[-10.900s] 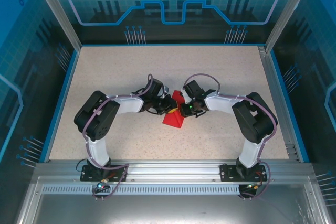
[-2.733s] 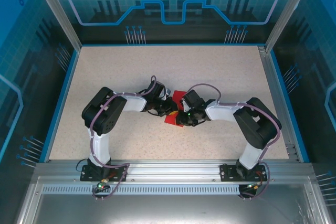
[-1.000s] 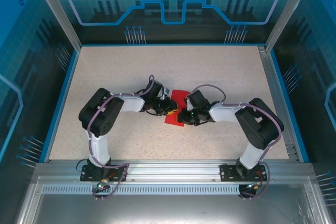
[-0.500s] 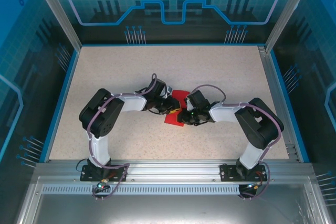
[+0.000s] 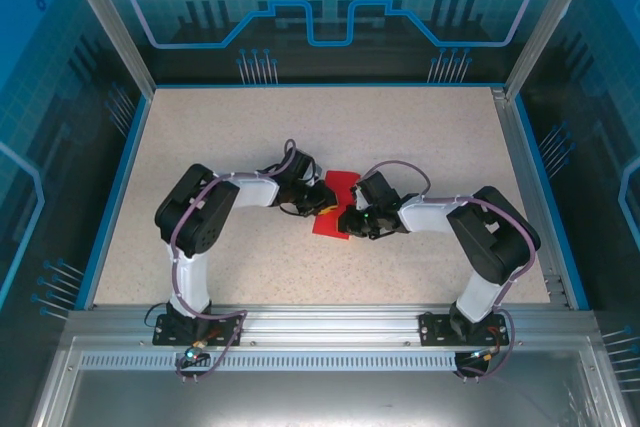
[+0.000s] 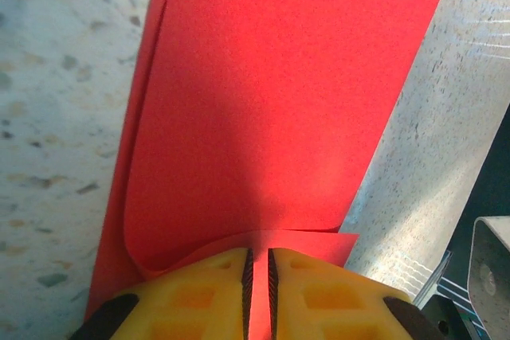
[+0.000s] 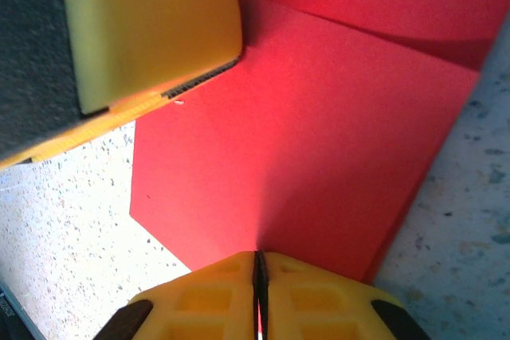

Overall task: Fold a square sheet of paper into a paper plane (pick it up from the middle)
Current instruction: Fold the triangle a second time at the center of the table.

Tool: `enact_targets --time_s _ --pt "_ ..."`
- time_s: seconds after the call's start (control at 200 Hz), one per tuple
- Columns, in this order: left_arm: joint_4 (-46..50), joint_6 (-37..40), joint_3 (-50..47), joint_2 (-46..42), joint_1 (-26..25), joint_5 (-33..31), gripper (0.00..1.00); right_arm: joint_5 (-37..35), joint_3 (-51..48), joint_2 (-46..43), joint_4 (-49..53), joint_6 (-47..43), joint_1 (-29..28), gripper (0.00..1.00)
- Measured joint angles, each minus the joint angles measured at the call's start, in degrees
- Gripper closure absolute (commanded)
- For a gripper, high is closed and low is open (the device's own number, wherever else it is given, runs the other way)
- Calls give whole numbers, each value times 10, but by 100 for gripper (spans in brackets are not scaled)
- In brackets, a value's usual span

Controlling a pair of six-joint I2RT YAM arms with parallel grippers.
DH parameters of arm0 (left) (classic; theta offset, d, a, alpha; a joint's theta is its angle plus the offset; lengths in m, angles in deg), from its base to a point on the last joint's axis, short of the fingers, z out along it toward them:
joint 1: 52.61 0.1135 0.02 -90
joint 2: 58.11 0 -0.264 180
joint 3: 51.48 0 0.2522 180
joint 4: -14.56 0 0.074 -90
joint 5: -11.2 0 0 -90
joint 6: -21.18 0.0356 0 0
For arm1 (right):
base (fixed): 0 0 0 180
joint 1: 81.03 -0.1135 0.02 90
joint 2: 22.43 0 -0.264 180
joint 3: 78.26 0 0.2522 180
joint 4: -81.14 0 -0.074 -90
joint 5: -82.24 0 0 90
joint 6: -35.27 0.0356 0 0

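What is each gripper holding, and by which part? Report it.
Only the right gripper holds the paper. The left gripper is part open over a folded edge on its side, and the right gripper pinches the edge across from it.

Open tabletop [image 5: 200,137] far, left, right; mid-table, left fingers [image 6: 199,296] and right fingers [image 7: 207,296] crowd paper [image 5: 328,226] from both sides.
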Motion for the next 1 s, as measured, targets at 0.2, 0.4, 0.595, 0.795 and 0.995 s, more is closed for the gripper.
enact_targets --time_s 0.2,0.4,0.595,0.795,0.995 --pt "5 0 1 0 17 5 82 -7 3 0 3 -2 0 92" --pt "10 6 2 0 41 19 81 -3 20 14 10 -12 1 93" --pt "27 14 11 2 66 21 81 2 43 23 45 -28 3 93" --pt "53 26 30 11 83 28 81 11 53 23 82 -41 9 92" --pt "64 39 36 11 95 24 80 17 64 23 115 -49 10 92"
